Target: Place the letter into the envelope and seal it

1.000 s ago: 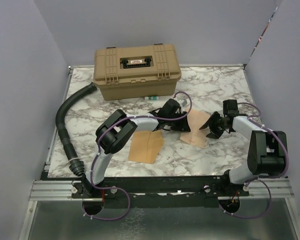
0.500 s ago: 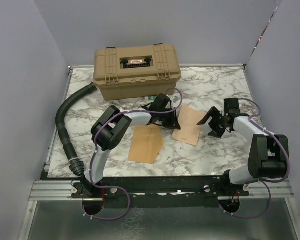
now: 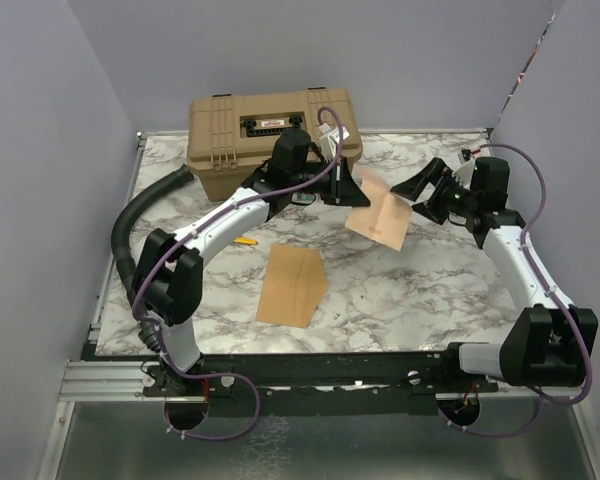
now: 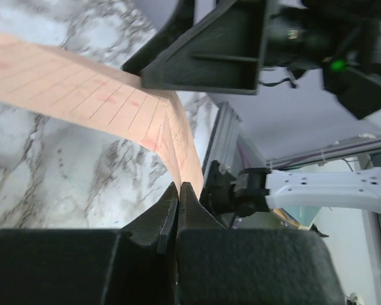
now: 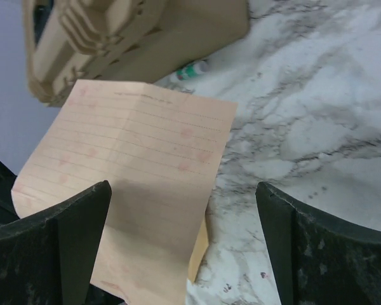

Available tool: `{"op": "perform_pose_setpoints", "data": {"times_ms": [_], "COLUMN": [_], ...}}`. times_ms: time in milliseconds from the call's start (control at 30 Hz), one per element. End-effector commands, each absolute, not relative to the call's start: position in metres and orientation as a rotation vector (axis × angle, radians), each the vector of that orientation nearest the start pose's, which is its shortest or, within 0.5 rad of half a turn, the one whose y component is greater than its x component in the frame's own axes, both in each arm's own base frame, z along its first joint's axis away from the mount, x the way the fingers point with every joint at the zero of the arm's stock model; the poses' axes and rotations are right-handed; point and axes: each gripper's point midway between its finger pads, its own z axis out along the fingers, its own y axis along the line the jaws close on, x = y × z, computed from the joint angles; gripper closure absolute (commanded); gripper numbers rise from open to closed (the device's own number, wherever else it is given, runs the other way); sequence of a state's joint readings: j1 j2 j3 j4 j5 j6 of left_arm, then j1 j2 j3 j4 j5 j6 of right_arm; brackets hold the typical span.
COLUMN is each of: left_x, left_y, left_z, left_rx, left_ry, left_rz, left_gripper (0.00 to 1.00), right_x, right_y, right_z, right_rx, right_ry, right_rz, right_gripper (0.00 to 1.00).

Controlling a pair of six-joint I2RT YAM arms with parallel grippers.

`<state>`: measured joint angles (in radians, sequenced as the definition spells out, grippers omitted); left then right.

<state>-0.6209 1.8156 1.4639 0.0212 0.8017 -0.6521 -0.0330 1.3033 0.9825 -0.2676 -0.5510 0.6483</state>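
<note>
Envelope [image 3: 292, 285] lies flat at the near side of the table [image 3: 440, 290], untouched. The letter [image 3: 380, 217], on the marble half a second ago, now hangs in the air well behind the envelope, before the case [image 3: 270, 135], so insertion has not begun. Left gripper [image 4: 179, 190] is clamped tight on the letter's edge. Right gripper [image 3: 422, 194] gapes wide beside the sheet, empty and probably not touching.

Both arms up, converging on the letter [image 3: 380, 215].
Stretches left arm [image 3: 230, 210] far forward and upward, wrist turned rightward, left jaws pinched tight on the left edge of the letter. Extends right arm [image 3: 515, 255] forward in a long reach, wrist angled leftward toward the letter, right jaws spread wide just right of the letter, apparently not touching it.
</note>
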Motion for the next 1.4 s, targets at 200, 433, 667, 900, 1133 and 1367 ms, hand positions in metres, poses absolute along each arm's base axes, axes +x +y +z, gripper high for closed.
{"op": "perform_pose_setpoints", "data": {"times_ms": [200,433,667,900,1133,1367], "left_x": [0.315,0.326,0.327,0.333,0.341,0.34], "left_y": [-0.378,-0.363,-0.36,-0.348,-0.337,-0.338], "left_z": [0.355,0.352,0.349,0.358,0.352,0.361], "left_rx": [0.653,0.585,0.536,0.479,0.427,0.434], "left_ry": [1.83,1.861,1.902,1.905,1.901,1.872], "left_rz": [-1.655,-1.651,-1.685,-1.694,-1.624,-1.651], "left_gripper": [1.0,1.0,1.0,1.0,1.0,1.0], "right_x": [0.353,0.338,0.345,0.342,0.323,0.324], "right_y": [0.145,0.154,0.151,0.149,0.149,0.15], "right_z": [0.324,0.365,0.374,0.371,0.388,0.387], "right_rx": [0.2,0.161,0.039,-0.042,-0.124,-0.109], "right_ry": [1.824,1.659,1.603,1.573,1.476,1.483], "right_rz": [1.438,1.687,1.542,1.454,1.407,1.436], "right_gripper": [0.0,0.05,0.23,0.34,0.0,0.02]}}
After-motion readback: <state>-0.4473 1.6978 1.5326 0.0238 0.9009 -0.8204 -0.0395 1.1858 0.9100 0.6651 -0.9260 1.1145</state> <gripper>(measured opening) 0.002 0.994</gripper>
